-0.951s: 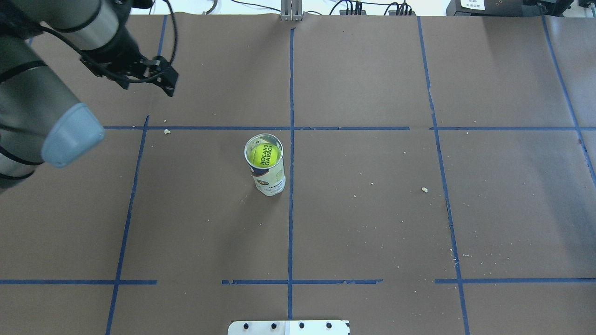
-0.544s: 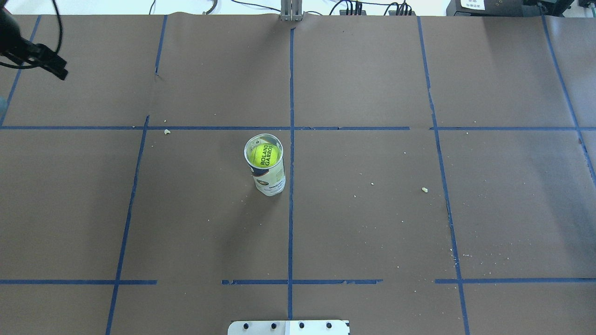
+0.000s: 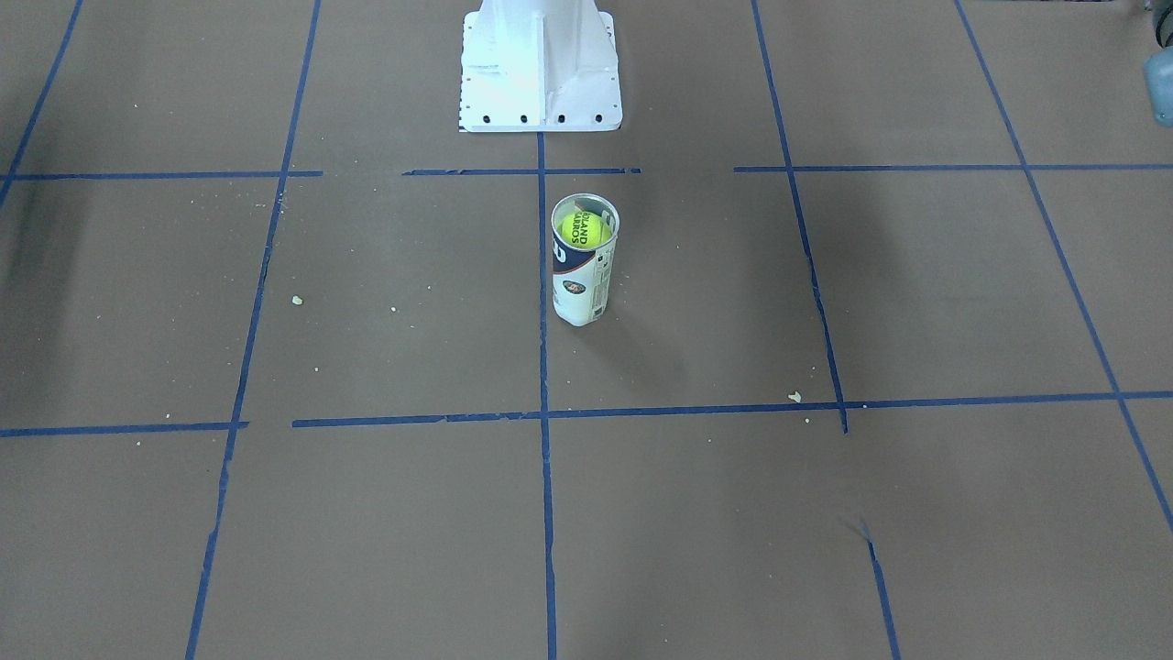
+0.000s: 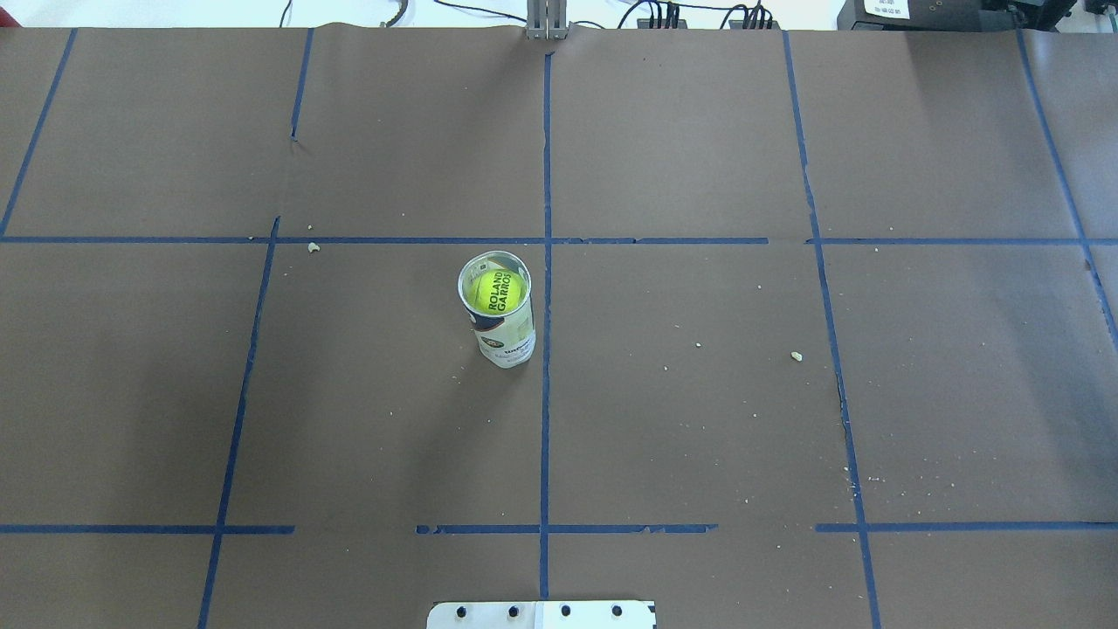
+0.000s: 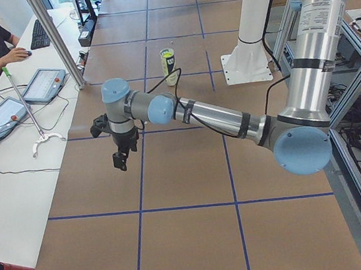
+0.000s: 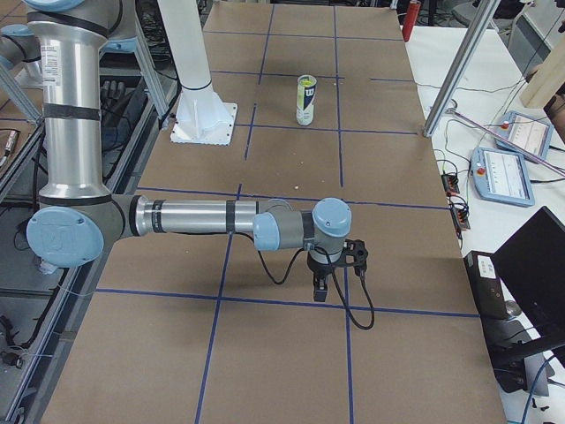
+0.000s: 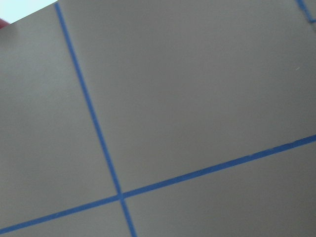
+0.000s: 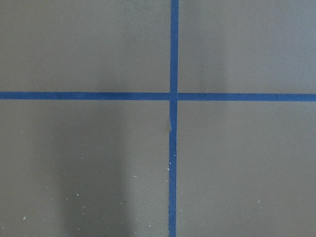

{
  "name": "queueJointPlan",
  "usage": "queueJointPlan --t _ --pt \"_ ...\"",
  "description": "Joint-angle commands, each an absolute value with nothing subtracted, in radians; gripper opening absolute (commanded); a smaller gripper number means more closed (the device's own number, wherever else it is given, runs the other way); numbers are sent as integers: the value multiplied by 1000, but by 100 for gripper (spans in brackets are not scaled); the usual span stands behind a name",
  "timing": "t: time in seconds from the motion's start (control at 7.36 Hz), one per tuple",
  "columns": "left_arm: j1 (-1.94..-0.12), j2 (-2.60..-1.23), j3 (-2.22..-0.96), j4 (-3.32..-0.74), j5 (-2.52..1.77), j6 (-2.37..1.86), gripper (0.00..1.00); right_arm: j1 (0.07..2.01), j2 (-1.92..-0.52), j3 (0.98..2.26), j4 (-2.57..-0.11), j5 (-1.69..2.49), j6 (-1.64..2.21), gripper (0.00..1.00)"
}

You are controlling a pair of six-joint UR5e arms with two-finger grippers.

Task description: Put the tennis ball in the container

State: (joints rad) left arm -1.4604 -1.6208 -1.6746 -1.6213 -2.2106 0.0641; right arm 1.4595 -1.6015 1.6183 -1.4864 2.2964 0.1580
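Outward, level — left arm (image 5: 211,114), right arm (image 6: 194,216); left claw (image 5: 119,161), right claw (image 6: 320,290) point down.

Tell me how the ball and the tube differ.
The ball is round, fuzzy and yellow-green; the tube is a tall cylinder of clear plastic, printed white and navy. The ball sits inside, near the top; the tube stands upright around it, its mouth open. Both carry dark printed lettering.

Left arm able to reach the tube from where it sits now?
Probably yes: only bare paper shows between the left gripper and the upright container, whose top is open.
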Motion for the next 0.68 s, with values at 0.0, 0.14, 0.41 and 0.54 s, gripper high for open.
queueJointPlan --t 0.0,0.14,0.41,0.54 --pt "-1561 -1542 -1570 -1675 -2301 170 100 1460 -1601 1618 -1486 2296 158 100" --pt "-1600 -1546 -1559 -1660 -2299 167 100 1460 -1601 1618 -1486 2296 158 100" --pt "-1603 -1540 -1559 -1657 -2299 166 100 1460 -1601 1618 -1486 2296 158 100" --pt "-1605 -1540 -1562 -1648 -2301 164 100 1460 -1601 1618 -1486 2296 158 100"
